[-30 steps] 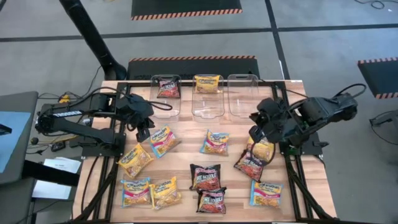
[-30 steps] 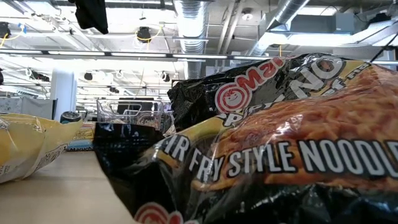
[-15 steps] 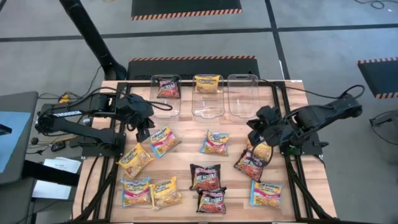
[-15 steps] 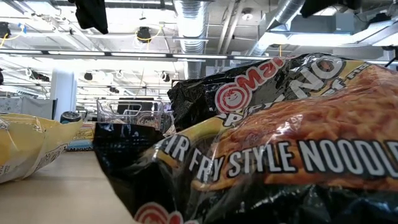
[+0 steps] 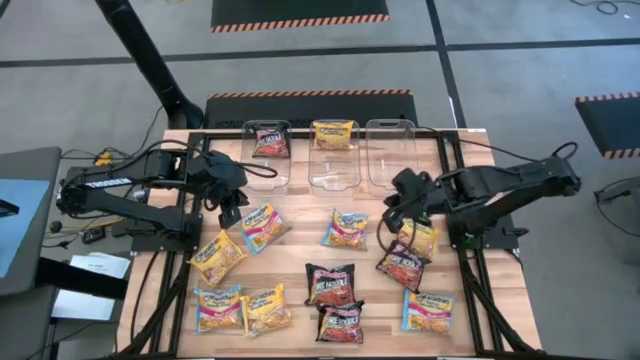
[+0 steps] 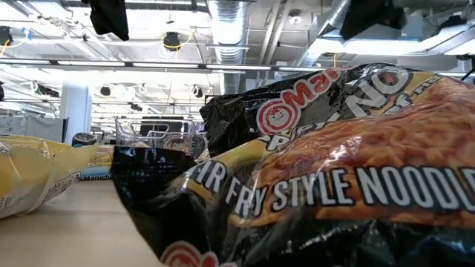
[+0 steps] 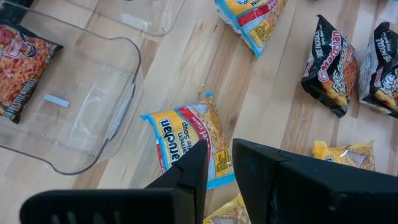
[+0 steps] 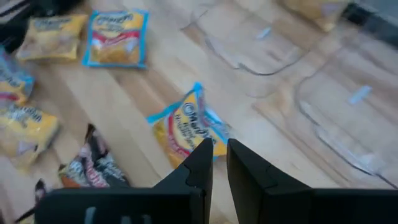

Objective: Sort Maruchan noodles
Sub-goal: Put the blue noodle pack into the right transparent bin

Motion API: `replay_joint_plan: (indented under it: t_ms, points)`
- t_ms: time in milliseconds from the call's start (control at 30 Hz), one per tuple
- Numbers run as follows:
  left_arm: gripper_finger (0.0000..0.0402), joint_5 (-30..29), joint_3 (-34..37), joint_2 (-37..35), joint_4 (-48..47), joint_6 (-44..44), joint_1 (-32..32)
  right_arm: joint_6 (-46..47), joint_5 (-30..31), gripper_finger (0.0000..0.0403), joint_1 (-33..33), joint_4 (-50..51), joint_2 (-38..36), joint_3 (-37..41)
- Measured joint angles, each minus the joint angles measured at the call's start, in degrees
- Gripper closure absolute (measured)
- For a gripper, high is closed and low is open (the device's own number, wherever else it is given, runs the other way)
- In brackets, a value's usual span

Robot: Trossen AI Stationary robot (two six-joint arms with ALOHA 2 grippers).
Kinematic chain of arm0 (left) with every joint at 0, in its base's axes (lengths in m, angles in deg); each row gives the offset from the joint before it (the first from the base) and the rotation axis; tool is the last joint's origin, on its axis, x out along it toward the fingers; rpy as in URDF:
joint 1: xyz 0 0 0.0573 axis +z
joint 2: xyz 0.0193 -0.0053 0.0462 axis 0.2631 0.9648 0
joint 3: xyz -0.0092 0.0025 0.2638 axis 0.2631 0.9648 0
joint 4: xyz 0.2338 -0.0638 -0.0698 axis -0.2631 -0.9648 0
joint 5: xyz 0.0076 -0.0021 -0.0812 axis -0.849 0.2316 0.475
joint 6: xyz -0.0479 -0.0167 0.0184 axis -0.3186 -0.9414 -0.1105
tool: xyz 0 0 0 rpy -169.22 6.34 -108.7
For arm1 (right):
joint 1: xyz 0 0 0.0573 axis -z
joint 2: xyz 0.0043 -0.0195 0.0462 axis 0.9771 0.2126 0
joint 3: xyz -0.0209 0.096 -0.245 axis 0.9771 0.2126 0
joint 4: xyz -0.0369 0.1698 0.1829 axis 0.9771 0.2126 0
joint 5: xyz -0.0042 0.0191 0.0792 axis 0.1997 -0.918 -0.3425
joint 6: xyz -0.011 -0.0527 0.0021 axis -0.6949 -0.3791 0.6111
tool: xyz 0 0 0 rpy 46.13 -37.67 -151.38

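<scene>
Wood-plank table (image 5: pixel 300 255) w/ black frame rails, grey floor w/ hazard-striped mats around; low view looks past a black stir-fry packet (image 6: pixel 334 185) into a workshop w/ ceiling ducts and lights. Three clear tubs (image 5: pixel 335 160) along the far edge, left one holding a red-black packet (image 5: pixel 270 140), middle a yellow one (image 5: pixel 333 133); remaining Maruchan noodles (image 5: pixel 345 230) lie flat, scattered mid-table to near edge, long axes tilted every which way. Left gripper (image 5: pixel 229 212) hangs over a blue-yellow packet (image 7: pixel 186 140), right gripper (image 5: pixel 390 215) near the centre packet, both w/ fingers nearly together, nothing between them.
</scene>
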Motion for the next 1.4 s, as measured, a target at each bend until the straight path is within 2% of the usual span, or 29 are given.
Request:
replay_joint_plan:
  t_ms: [267,733,1100,1400]
  points:
    - [0.034,0.0,0.0,0.0,-0.04,-0.18,0.0,-7.62,-6.46,0.033,3.75,-4.45,3.97,0.04]
    - [0.034,0.0,0.0,-0.01,-0.19,-0.42,0.0,-20.82,-7.79,0.033,5.98,-4.87,11.51,0.11]
    - [0.034,-0.03,0.02,0.04,-1.12,-0.49,0.02,-21.17,-19.72,0.033,8.5,-7.22,19.01,0.06]
    - [0.034,-0.04,0.02,0.01,-1.15,-0.51,0.02,-21.96,-21.83,0.033,8.47,-10.26,19.79,0.13]
